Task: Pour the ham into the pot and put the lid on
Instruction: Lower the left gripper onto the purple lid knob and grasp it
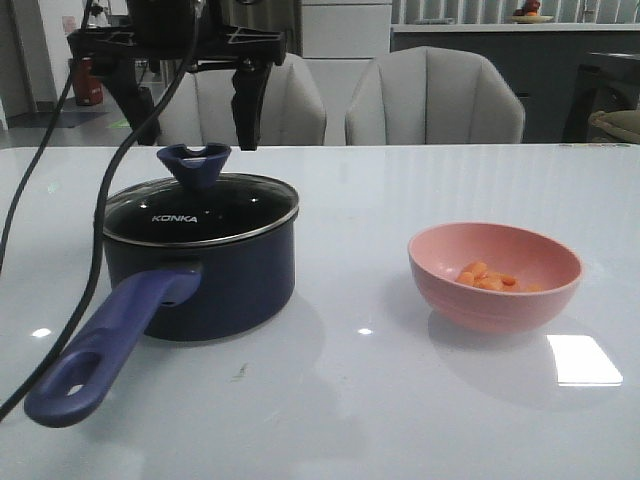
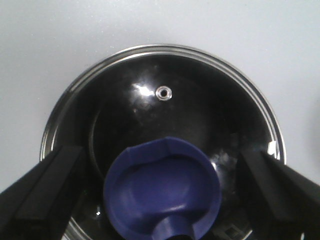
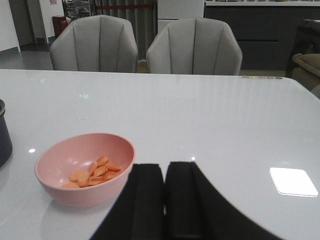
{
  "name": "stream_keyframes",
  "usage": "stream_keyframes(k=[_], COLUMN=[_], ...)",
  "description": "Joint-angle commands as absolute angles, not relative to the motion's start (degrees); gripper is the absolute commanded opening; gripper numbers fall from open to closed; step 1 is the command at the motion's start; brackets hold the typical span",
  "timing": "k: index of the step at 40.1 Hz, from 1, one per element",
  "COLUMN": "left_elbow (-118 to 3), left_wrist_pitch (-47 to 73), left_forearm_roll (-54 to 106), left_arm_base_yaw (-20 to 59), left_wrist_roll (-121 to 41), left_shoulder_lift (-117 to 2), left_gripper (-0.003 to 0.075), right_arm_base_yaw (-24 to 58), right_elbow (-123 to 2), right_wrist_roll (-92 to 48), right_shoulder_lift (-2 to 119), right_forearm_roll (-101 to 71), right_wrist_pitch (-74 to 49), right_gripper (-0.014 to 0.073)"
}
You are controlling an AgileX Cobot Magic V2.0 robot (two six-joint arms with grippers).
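Observation:
The dark navy pot [image 1: 215,285] with its purple-blue handle [image 1: 110,345] stands on the left of the white table. The glass lid [image 1: 200,208] with "KONKA" lettering sits on it, blue knob [image 1: 194,163] upward. My left gripper [image 1: 195,120] hangs open just above the knob, a finger on each side. In the left wrist view the lid [image 2: 200,95] fills the frame and the knob [image 2: 162,182] lies between the open gripper's [image 2: 161,200] fingers, untouched. The ham [image 1: 488,278] lies in the pink bowl [image 1: 470,300] on the right. My right gripper [image 3: 165,200] is shut and empty beside the bowl [image 3: 57,185] of ham [image 3: 95,171].
Two grey chairs [image 1: 435,95] stand behind the table's far edge. Black cables [image 1: 100,230] hang down on the left past the pot. The pot's side [image 3: 4,132] shows at the edge of the right wrist view. A bright light patch [image 1: 583,360] lies on the table at front right.

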State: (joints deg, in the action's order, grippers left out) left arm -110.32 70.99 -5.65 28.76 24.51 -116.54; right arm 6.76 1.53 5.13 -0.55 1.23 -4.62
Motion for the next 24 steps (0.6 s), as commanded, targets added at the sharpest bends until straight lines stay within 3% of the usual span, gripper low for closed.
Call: stream_keyframes(k=[1, 24], left_elbow=[-112.2, -112.2], left_wrist_pitch=[72.6, 72.7], left_forearm_roll=[-5.8, -4.1], left_arm_base_yaw=[29.1, 29.1], left_wrist_roll=[26.1, 26.7], left_shoulder_lift=[-113.4, -116.0], left_gripper=[0.0625, 0.0625], right_arm_base_yaw=[6.8, 6.8], right_elbow=[1.2, 1.2], right_wrist_roll=[4.9, 4.9], right_shoulder_lift=[-1.7, -1.7], right_forearm_roll=[2.0, 2.0], right_wrist_pitch=[0.0, 0.0], right_gripper=[0.0148, 0.0148])
